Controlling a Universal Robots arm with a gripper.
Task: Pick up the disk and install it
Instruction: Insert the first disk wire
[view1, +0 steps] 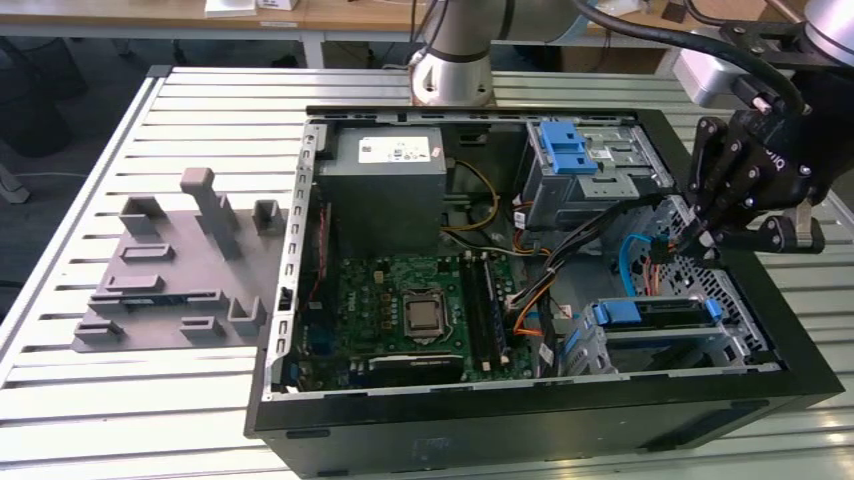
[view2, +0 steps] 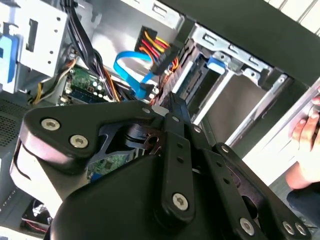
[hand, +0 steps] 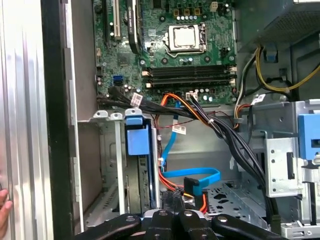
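I'm watching the gripper (view1: 703, 238) hanging just inside the computer case (view1: 534, 425), close to its wall on the exterior view's right. Loose cables (view1: 587, 235) are crowding the gap beside it. I'm counting two drive cages, an upper cage (view1: 587, 175) and a lower cage (view1: 721, 345), one disk (view1: 651, 313) and one person's hand (view2: 305, 132) outside the case wall. The jaws are sitting closed together, gripping nothing. The disk is standing in the lower cage, near the gripper but apart from it.

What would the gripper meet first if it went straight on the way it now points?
Probably the red and orange wires just ahead of the gripper, with the blue cable's plug beside them; depth is unclear, so the gap cannot be judged.
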